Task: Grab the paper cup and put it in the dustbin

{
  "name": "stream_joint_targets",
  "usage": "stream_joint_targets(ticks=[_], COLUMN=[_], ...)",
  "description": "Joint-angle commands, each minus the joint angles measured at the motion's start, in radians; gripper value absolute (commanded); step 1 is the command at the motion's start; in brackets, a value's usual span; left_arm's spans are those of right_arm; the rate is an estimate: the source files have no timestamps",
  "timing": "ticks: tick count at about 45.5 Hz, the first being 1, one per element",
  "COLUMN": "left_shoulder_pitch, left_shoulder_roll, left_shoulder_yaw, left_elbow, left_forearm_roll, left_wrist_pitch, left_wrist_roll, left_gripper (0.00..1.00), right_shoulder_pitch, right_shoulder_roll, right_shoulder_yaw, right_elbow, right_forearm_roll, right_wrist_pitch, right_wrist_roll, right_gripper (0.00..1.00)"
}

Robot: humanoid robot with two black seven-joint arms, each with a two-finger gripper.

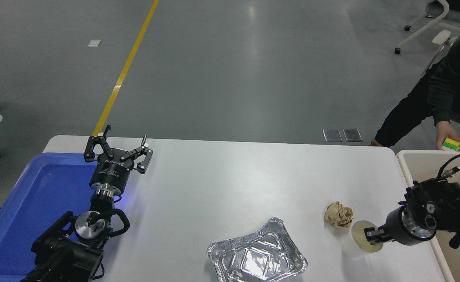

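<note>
The paper cup (351, 239) is white with a cream inside and sits tilted at the table's right front, its mouth turned up toward the camera. My right gripper (372, 236) comes in from the right edge and is shut on the cup's rim, one finger inside the mouth. The beige dustbin (405, 166) stands just beyond the table's right edge, with my right arm lying over its near wall. My left gripper (118, 150) is parked open at the lower left, beside the blue tray.
A crumpled tan paper ball (339, 214) lies just behind and left of the cup. A silver foil tray (257, 254) sits at the front centre. A blue plastic tray (26, 203) fills the left. A person's hands hold a coloured cube (452, 145) behind the dustbin.
</note>
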Motion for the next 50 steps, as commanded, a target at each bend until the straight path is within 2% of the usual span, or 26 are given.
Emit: stream_joint_targets(ticks=[1,11,16,20,27,33,41,50], left_shoulder_pitch=[0.0,0.0,-0.002,-0.002,0.0,0.0,-0.002,-0.002], left_shoulder_roll=[0.0,0.0,0.0,0.0,0.0,0.0,0.0,0.0], left_shoulder_yaw=[0.0,0.002,0.002,0.002,0.002,0.002,0.002,0.002], left_elbow=[0.0,0.0,0.0,0.0,0.0,0.0,0.0,0.0], left_forearm_roll=[0.0,0.0,0.002,0.002,0.002,0.002,0.002,0.002], left_wrist_pitch=[0.0,0.0,0.0,0.0,0.0,0.0,0.001,0.0], left_wrist_roll=[0.0,0.0,0.0,0.0,0.0,0.0,0.0,0.0], left_gripper=[0.99,0.99,0.99,0.99,0.99,0.99,0.99,0.99], right_shoulder_pitch=[0.064,0.296,0.474,0.624,0.923,1.147,1.321,1.333], right_shoulder_roll=[-0.057,-0.192,-0.287,-0.322,-0.319,-0.275,-0.192,-0.209], right_shoulder_yaw=[-0.001,-0.041,-0.077,-0.112,-0.24,-0.398,-0.566,-0.583], right_elbow=[0.044,0.196,0.252,0.258,0.252,0.252,0.244,0.23], right_forearm_roll=[0.004,0.016,0.031,0.048,0.073,0.123,0.128,0.137], right_wrist_pitch=[0.023,0.134,0.271,0.404,0.573,0.573,0.573,0.573], right_wrist_roll=[0.004,0.006,0.006,0.006,0.007,0.021,0.113,0.114], right_gripper=[0.0,0.0,0.0,0.0,0.0,0.0,0.0,0.0])
